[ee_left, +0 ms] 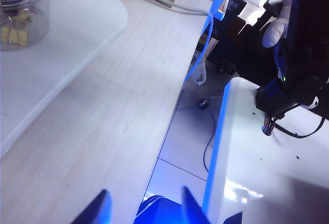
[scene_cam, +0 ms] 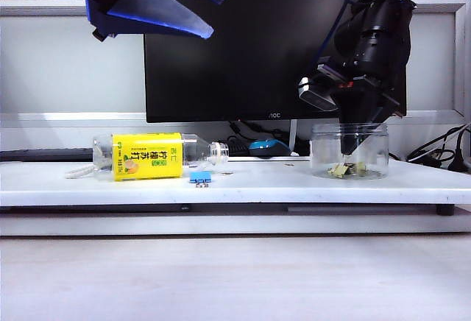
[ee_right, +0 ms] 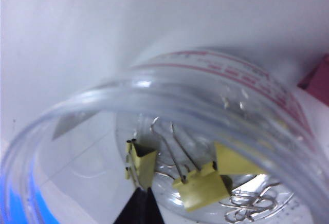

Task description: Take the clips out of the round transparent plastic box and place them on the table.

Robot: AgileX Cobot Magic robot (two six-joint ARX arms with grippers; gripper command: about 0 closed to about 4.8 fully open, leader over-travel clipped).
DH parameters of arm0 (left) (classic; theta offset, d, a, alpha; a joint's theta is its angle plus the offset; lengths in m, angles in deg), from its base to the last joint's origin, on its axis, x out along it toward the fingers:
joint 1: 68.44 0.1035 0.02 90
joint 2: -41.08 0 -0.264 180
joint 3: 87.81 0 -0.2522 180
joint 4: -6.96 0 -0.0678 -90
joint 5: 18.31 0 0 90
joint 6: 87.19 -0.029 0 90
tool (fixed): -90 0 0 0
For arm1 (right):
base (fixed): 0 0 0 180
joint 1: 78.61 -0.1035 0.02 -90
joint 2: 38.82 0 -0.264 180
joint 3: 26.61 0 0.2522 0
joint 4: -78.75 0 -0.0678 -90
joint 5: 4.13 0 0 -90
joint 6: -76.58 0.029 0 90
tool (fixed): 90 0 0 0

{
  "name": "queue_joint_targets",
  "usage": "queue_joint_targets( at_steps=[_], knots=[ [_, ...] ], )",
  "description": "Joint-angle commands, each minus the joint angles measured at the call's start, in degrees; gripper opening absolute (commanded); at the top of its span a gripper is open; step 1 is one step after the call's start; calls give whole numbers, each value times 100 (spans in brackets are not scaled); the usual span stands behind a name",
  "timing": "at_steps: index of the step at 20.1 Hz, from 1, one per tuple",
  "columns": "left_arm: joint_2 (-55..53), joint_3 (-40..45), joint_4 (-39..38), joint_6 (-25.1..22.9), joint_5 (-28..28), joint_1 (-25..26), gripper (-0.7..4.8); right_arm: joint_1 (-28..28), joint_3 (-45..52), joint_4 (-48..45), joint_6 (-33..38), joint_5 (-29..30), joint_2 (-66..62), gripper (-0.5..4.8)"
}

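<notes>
The round transparent plastic box [scene_cam: 370, 138] stands on the right of the white table [scene_cam: 280, 180]. Several pale-yellow clips [scene_cam: 359, 167] lie on its floor. My right gripper [scene_cam: 346, 149] reaches down into the box from above. In the right wrist view its black fingertips [ee_right: 142, 195] are shut on the lower edge of one upright clip [ee_right: 143, 163], inside the box rim [ee_right: 154, 96]. A second clip [ee_right: 203, 186] lies beside it. My left gripper [scene_cam: 215, 15] hangs open and empty high at the upper left; its blue fingers [ee_left: 145, 197] stand far from the box [ee_left: 23, 8].
A clear bottle with a yellow label [scene_cam: 147, 157] lies on its side at the table's left. A blue binder clip [scene_cam: 199, 178] sits in front of its neck. A black monitor [scene_cam: 243, 56] and cables stand behind the table.
</notes>
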Motion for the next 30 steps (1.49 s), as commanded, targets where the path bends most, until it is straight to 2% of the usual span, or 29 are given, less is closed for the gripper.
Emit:
queue_joint_targets(
  at_steps=[1,7,16,19,20,22,30],
  knots=[
    [13,-4,55,-20,42,-4,184,-2,-24,0,-79,-109,28,-1],
    [13,-4,52,-20,44,-2,184,-31,-129,-109,-83,-144,28,-1],
    [13,-4,55,-24,37,-2,184,-258,-1036,-181,76,109,31,-1],
    [13,-4,57,-39,26,-2,184,-282,-1029,-149,66,-293,26,0],
    [13,-4,55,-39,26,-2,184,-254,-1027,-151,72,-374,24,17],
    [13,-4,52,-42,26,-2,184,-192,-1027,-105,188,-369,4,87],
    [13,-4,59,-48,20,0,184,-160,-1014,-37,295,-356,-267,91]
  ],
)
